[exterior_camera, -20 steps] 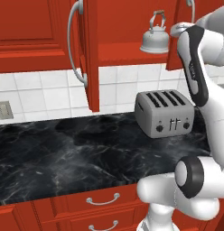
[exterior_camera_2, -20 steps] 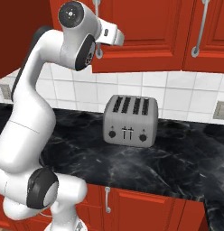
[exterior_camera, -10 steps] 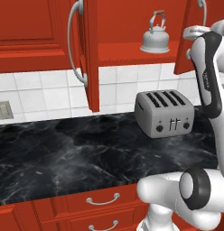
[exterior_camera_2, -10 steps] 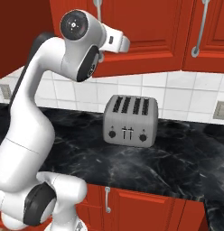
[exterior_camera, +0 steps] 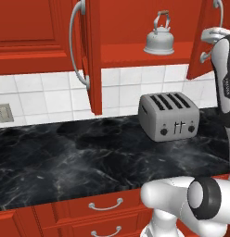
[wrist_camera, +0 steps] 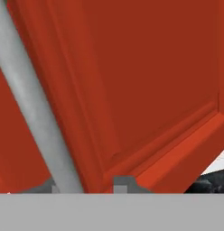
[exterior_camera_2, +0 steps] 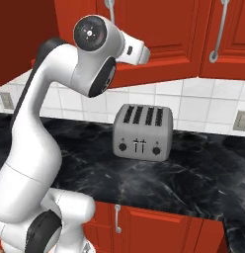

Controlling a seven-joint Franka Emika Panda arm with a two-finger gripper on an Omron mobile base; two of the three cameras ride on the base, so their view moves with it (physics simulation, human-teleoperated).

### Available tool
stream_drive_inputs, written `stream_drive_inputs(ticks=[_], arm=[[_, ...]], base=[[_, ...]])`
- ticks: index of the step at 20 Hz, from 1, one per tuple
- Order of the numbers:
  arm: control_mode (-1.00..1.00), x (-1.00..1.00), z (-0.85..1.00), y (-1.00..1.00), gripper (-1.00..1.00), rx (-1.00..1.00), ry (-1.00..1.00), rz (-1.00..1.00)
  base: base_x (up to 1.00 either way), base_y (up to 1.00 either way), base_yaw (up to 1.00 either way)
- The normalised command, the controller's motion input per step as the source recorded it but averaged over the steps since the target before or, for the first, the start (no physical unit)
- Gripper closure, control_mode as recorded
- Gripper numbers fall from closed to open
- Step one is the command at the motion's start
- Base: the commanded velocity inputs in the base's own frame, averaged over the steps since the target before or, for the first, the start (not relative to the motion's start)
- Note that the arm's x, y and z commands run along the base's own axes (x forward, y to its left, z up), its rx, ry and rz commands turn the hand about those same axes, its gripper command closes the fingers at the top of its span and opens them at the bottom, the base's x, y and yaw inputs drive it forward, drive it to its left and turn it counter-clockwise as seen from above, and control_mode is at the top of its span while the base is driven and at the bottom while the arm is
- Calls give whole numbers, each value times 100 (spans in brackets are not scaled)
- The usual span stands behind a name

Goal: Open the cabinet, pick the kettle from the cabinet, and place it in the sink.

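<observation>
We judge the squat silvery-white metal kettle [exterior_camera: 159,42] rigid, light, slippery; take its arched handle. Gripper [wrist_camera: 89,187] jaws straddle the door's silver handle [wrist_camera: 35,113], slightly apart.

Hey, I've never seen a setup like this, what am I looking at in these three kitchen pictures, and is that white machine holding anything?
It is a computer-rendered kitchen with a white robot arm on a driving base. Two pictures come from cameras on the base, behind the arm to its left and right. The third comes from a camera on the hand, close against a red cabinet door, with the silver handle running between the fingers. Whether they grip it is hard to tell. The cabinet stands open, with a kettle on its shelf. A toaster sits on the black counter.
</observation>
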Motion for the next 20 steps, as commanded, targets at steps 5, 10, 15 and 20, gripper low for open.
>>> stream_drive_inputs(ticks=[5, 10, 15, 20], arm=[[-100, -37, -1, -58, 100, 9, 0, 0], [-100, -41, -3, -61, 100, 9, 0, 0], [-100, -39, -3, -62, 100, 9, 0, 0], [-100, -40, -2, -60, 100, 6, 0, 0]], base=[[0, 0, 0], [0, 0, 0], [0, 0, 0], [0, 0, 0]])
